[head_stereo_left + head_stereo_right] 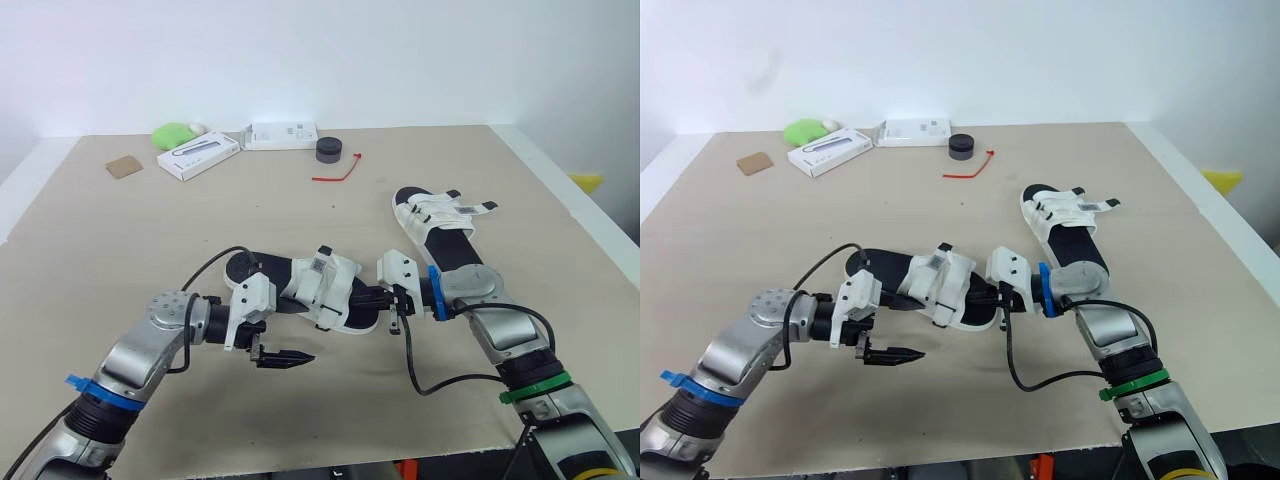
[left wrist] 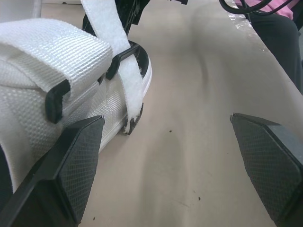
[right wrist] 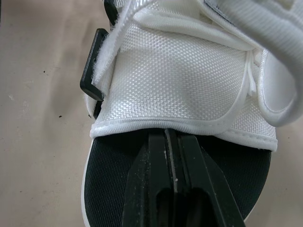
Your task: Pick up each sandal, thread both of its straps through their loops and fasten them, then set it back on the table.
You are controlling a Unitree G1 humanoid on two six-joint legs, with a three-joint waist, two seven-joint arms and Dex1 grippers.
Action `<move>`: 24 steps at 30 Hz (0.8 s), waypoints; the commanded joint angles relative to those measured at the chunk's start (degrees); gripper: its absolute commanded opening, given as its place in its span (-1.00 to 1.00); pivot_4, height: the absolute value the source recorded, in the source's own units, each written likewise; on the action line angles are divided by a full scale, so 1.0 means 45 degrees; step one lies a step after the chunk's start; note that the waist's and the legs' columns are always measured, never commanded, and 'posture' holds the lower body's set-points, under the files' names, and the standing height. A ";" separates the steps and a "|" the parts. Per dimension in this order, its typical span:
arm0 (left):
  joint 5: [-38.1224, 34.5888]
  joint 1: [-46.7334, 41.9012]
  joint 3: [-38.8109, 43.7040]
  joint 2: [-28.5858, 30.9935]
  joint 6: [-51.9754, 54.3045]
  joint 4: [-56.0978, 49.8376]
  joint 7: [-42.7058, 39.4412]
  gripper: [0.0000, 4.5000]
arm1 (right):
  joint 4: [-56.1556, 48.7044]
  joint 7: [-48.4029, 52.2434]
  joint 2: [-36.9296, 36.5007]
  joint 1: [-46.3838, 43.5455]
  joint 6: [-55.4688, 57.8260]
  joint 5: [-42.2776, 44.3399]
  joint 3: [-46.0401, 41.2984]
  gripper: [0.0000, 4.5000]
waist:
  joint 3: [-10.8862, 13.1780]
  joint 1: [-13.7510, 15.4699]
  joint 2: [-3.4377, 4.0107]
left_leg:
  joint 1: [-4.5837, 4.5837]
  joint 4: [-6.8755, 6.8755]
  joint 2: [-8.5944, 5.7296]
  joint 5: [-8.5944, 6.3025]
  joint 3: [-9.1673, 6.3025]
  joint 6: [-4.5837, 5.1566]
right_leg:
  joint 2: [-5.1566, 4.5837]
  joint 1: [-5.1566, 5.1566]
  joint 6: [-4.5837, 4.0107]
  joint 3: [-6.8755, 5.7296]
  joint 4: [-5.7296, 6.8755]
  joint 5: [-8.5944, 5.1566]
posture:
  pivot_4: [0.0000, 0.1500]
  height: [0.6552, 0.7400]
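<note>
A black-soled sandal (image 1: 300, 288) with white mesh straps lies at the table's middle front. My left gripper (image 1: 283, 358) is open and hovers just in front of it, fingers (image 2: 71, 161) spread wide beside the sandal's side, where a loose white strap (image 2: 120, 56) hangs through a black loop. My right gripper (image 1: 388, 300) is shut at the sandal's right end, its tips (image 3: 165, 135) over the black footbed at the edge of the white upper (image 3: 175, 80). A second sandal (image 1: 440, 225) lies further back on the right, apart from both grippers.
At the table's back stand two white boxes (image 1: 198, 156) (image 1: 282, 135), a green object (image 1: 175, 133), a black round puck (image 1: 329, 150), a red tie (image 1: 338, 174) and a cardboard piece (image 1: 125, 167). The table's right edge (image 1: 590, 215) runs close to the second sandal. A person's dark trousers (image 2: 279, 33) show beyond the table.
</note>
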 commanded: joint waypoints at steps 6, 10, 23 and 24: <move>-0.0161 -0.0429 -0.0511 -0.0824 0.0245 -0.0085 0.0004 0.96 | -0.0130 0.0042 0.0040 -0.0047 -0.0066 -0.0098 0.0093 -1.00 | 0.0000 -0.0003 -0.0001 | -0.0006 0.0000 -0.0004 0.0000 0.0002 0.0000 | -0.0001 0.0001 0.0001 0.0001 -0.0001 0.0001 | 1.00 1.00; -0.0266 -0.0568 -0.0691 -0.0814 0.0427 0.0003 -0.0340 0.96 | -0.0219 0.0039 -0.0027 0.0038 -0.0035 -0.0106 0.0040 -1.00 | 0.0001 -0.0004 0.0001 | -0.0016 -0.0003 0.0000 0.0000 0.0000 0.0000 | 0.0005 0.0001 -0.0003 -0.0003 0.0000 -0.0001 | 1.00 1.00; -0.0393 -0.1142 -0.0736 -0.1222 0.1018 0.1015 -0.0652 -0.12 | -0.0191 0.0009 -0.0014 -0.0010 -0.0004 -0.0135 0.0051 -1.00 | 0.0001 -0.0003 0.0001 | -0.0018 -0.0003 -0.0004 0.0000 0.0000 0.0000 | 0.0002 0.0002 -0.0002 -0.0002 -0.0002 -0.0003 | 1.00 1.00; -0.0521 -0.1226 -0.0625 -0.1359 0.1306 0.1183 -0.0534 -0.30 | -0.0178 0.0012 -0.0010 -0.0018 -0.0012 -0.0138 0.0052 -1.00 | 0.0001 -0.0004 0.0001 | -0.0018 -0.0004 -0.0004 0.0000 0.0000 0.0000 | 0.0002 0.0002 -0.0001 -0.0002 -0.0002 -0.0003 | 1.00 1.00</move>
